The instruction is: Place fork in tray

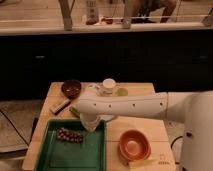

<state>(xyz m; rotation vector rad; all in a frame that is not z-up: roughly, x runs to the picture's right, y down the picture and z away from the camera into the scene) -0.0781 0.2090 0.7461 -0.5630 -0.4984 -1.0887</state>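
The dark-green tray (55, 155) lies at the front left of the wooden table. A dark cluster of small round things (69, 135) lies in its far half. My white arm reaches in from the right across the table. My gripper (90, 125) hangs at the tray's far right rim, just right of the cluster. The fork does not show; I cannot tell whether the gripper holds it.
An orange bowl (134, 144) stands right of the tray, with a yellow-green item (142, 162) in front of it. A flat grey block (60, 106), a dark bowl (71, 88), a white cup (108, 85) and a green disc (122, 92) sit at the back.
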